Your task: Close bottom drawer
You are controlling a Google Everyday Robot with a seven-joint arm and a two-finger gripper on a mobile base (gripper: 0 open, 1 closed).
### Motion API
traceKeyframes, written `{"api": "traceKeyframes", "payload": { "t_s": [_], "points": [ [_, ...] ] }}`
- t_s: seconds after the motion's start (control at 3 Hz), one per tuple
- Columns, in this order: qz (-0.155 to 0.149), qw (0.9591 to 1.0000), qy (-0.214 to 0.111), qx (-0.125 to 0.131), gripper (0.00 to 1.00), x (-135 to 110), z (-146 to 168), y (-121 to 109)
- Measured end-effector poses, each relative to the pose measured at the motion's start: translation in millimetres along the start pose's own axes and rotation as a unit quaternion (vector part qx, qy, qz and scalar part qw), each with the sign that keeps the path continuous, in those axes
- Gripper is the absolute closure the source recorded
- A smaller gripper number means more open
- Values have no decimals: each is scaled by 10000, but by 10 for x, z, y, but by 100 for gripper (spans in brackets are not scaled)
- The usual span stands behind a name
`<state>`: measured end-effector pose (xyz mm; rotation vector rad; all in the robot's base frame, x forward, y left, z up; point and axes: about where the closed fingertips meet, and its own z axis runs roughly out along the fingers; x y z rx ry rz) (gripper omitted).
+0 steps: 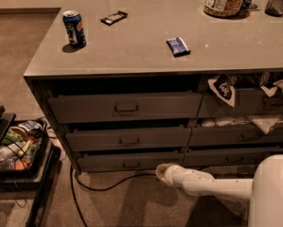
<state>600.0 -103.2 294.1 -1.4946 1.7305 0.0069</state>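
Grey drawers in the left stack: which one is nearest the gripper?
The bottom drawer, the slimmest dark grey front and lowest of the three; the gripper sits just off its right end.

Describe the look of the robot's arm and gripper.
The arm is glossy white: a fat rounded housing narrowing to a smooth tube, with no cables or markings showing on it. The gripper at its tip, low beside the bottom drawer, shows only as a pale, tan-rimmed end.
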Motion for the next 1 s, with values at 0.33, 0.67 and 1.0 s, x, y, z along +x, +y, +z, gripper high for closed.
{"api": "traceKeyframes", "payload": {
  "t_s": [0.33,0.67,1.0],
  "points": [
    [0,10000,0,0,100,0,0,0],
    [0,10000,0,0,81,-1,1,0],
    [0,10000,0,0,58,-1,1,0]
  ]
}}
